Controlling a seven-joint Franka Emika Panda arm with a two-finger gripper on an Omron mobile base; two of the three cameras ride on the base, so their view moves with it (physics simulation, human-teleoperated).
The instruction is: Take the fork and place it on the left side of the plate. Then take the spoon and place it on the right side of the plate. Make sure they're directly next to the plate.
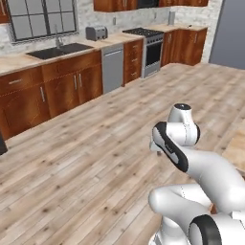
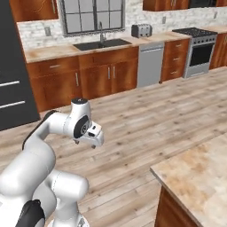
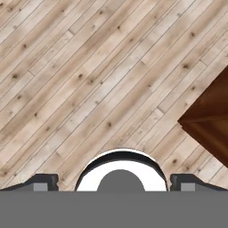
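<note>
Hanging above bare floor, the gripper (image 3: 114, 183) has its two dark fingertips (image 3: 43, 181) spread as wide as they go, one at the lower left and one at the lower right of the hand view, with nothing between them. Below it run pale wooden floor planks (image 3: 89, 80), laid diagonally, knotted and grained, and a dark reddish-brown cabinet corner (image 3: 211, 118) juts in from the right edge. In the right base view the white arm (image 2: 53, 133) bends up from the lower left, its hand (image 2: 91, 133) near the left centre of the frame, turned toward the floor. At the lower right of that view sits the corner of a speckled beige stone surface (image 2: 199, 173) on a red-brown wooden base; no fork, spoon or plate can be made out on the part that shows, so their place and the way they point cannot be told. The left base view shows the arm's rounded white links and dark joints (image 1: 172, 148) rising from the lower right, with a sliver of the same pale surface (image 1: 237, 150) at the right edge. Across the back runs a wall of wooden cabinets (image 1: 62, 88) with a dark sink (image 1: 60, 50), a metal toaster (image 1: 95, 32), a grey dishwasher (image 1: 112, 67) and a steel stove (image 1: 150, 50).
</note>
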